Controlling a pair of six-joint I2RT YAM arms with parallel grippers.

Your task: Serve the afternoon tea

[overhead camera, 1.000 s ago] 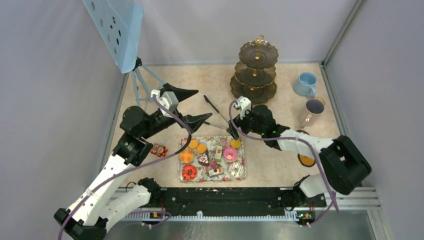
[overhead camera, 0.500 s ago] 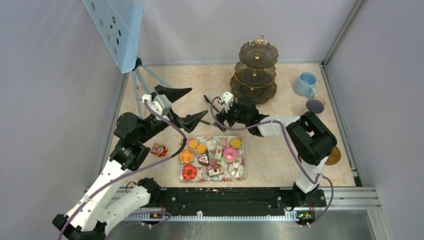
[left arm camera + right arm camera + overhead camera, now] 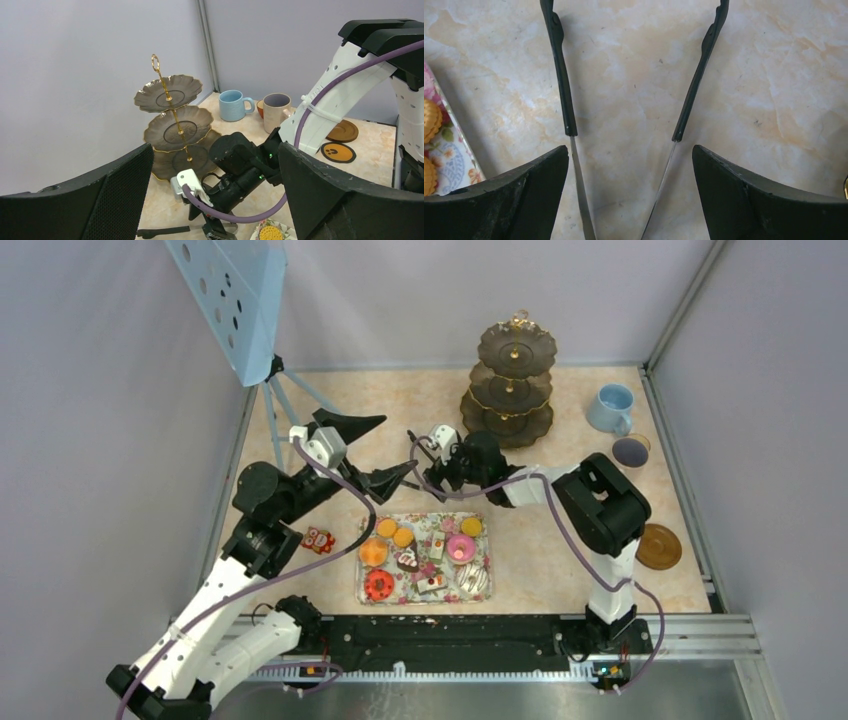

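The afternoon tea, small donuts, cake slices and orange rounds point(image 3: 400, 537), lies on the floral tray point(image 3: 478, 588). The dark three-tier stand point(image 3: 512, 380) with its gold handle stands empty at the back; the left wrist view shows this stand point(image 3: 172, 120) too. A light-blue cup point(image 3: 610, 407), a pale-grey cup point(image 3: 630, 452) and a small orange-brown cup point(image 3: 260, 107) stand at the right. My right gripper point(image 3: 432, 478) hangs open low over the black tongs point(image 3: 561, 75), with both tong arms between its fingers point(image 3: 524, 195), not touching. My left gripper point(image 3: 400, 445) is open and empty, facing the right wrist.
A brown coaster point(image 3: 658, 546) lies on the table at the right, a second coaster point(image 3: 336, 151) beside it. A small red toy point(image 3: 318, 539) sits left of the tray. A blue perforated panel on a tripod point(image 3: 235, 300) stands at the back left.
My right arm has swung left from the tray's top edge to above the tongs, and its elbow has uncovered the brown coaster. The left gripper has shifted slightly left.
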